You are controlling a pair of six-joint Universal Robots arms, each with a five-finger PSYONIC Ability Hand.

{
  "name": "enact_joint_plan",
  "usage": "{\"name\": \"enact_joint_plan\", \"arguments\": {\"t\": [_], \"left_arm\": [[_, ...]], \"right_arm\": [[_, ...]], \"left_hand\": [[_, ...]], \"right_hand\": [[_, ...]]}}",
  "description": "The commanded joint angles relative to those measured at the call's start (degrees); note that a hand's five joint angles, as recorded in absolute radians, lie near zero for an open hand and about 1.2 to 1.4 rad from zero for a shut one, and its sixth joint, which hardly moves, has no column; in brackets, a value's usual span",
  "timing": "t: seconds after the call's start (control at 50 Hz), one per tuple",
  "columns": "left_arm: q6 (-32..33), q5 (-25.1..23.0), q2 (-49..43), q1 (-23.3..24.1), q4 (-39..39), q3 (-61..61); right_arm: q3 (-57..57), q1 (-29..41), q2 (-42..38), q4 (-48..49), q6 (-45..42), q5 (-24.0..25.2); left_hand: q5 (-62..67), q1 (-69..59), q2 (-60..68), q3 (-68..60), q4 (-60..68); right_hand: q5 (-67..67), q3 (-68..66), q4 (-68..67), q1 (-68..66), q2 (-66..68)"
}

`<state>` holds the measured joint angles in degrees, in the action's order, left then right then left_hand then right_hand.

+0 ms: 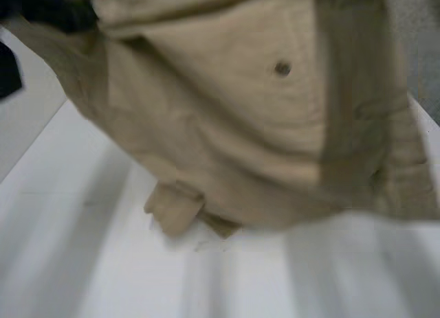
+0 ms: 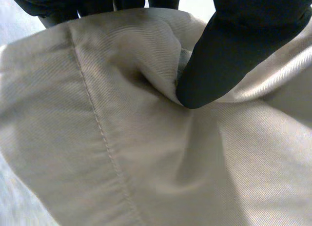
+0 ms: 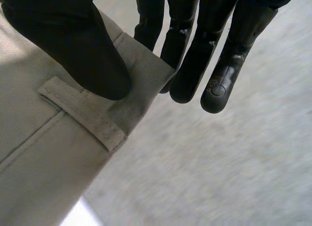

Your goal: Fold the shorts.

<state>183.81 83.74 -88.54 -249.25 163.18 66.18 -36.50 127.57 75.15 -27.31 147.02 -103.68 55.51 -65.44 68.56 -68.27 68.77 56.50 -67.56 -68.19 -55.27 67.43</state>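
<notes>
The beige shorts [image 1: 227, 126] hang lifted above the white table [image 1: 103, 263], and their lower edge trails on it. A small button [image 1: 282, 69] shows on the hanging cloth. My left hand [image 2: 229, 55] is shut on the shorts [image 2: 122, 153]: its thumb presses a fold of cloth beside a stitched hem, with the fingers behind the cloth. My right hand [image 3: 73, 40] pinches the waistband corner of the shorts [image 3: 39, 153], thumb on the front next to a belt loop [image 3: 80, 113], fingers [image 3: 195, 65] behind the edge.
A folded flap of the shorts [image 1: 172, 208] rests on the table near the middle. A grey wall lies beyond my right hand. The table's left edge [image 1: 41, 139] runs diagonally, with a white wall beside it.
</notes>
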Motion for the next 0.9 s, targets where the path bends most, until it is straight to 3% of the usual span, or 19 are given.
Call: {"name": "enact_joint_plan", "arguments": {"t": [0.02, 0.14, 0.18, 0.2, 0.28, 0.34, 0.42, 0.5, 0.6, 0.76, 0.9], "left_arm": [[0.5, 0.4, -14.3, 0.0, 6.3, 0.2], [0.4, 5.5, -20.5, 0.9, 17.8, -11.6], [0.5, 6.4, -20.4, 1.0, 18.9, -13.2], [0.5, 7.7, -20.3, 1.0, 20.6, -16.3], [0.1, 8.9, -18.9, 1.0, 22.5, -24.5], [0.1, 8.7, -17.9, 1.4, 22.5, -24.8], [0.1, 8.4, -16.0, 1.7, 22.4, -20.5], [0.5, 7.7, -13.8, 1.6, 22.8, -9.6], [0.5, 7.1, -11.0, 0.9, 22.8, 4.3], [1.2, 7.2, -12.6, 1.4, 25.6, 28.1], [7.9, 7.8, -15.7, 1.7, 26.6, 35.2]], "right_arm": [[-4.1, -2.1, -8.4, 3.9, 0.4, 0.5], [6.4, -2.2, -14.1, 13.2, 0.0, -0.3], [8.9, -2.2, -14.7, 14.3, -0.1, -0.5], [18.0, -2.2, -16.1, 16.0, -0.2, -1.0], [30.5, -2.2, -17.4, 16.2, 0.0, -1.5], [30.3, -2.2, -16.5, 16.0, 0.0, -1.4], [25.9, -2.1, -14.9, 13.3, -0.2, -1.4], [15.1, -2.7, -14.0, 3.9, 0.5, -1.2], [3.7, -3.0, -14.2, -0.7, 0.6, -0.7], [-17.8, -3.8, -14.2, 0.5, 0.6, 2.2], [-31.2, -4.1, -13.1, 5.2, 0.3, 3.2]], "left_hand": [[14.5, -14.6, 11.4, -11.7, 11.2], [14.5, -14.6, 11.4, -11.7, 11.2], [14.5, -14.6, 11.4, -11.7, 11.2], [14.5, -14.6, 11.4, -11.7, 11.2], [14.5, -14.6, 11.4, -11.7, 11.2], [14.5, -14.6, 11.4, -11.7, 11.2], [14.5, -14.6, 11.4, -11.7, 11.2], [14.5, -14.6, 11.4, -11.7, 11.2], [14.5, -14.6, 11.4, -11.7, 11.2], [14.5, -14.6, 11.4, -11.7, 11.2], [14.5, -14.6, 11.4, -11.7, 11.2]], "right_hand": [[13.5, -12.4, -11.8, -24.7, 12.6], [13.5, -12.4, -11.8, -24.7, 12.6], [13.5, -12.4, -11.8, -24.7, 12.6], [13.5, -12.4, -11.8, -24.7, 12.6], [13.5, -12.4, -11.8, -24.7, 12.6], [13.5, -12.4, -11.8, -24.7, 12.6], [13.5, -12.4, -11.8, -24.7, 12.6], [13.5, -12.4, -11.8, -24.7, 12.6], [13.5, -12.4, -11.8, -24.7, 12.6], [13.5, -12.4, -11.8, -24.7, 12.6], [13.5, -12.4, -11.8, -24.7, 12.6]]}}
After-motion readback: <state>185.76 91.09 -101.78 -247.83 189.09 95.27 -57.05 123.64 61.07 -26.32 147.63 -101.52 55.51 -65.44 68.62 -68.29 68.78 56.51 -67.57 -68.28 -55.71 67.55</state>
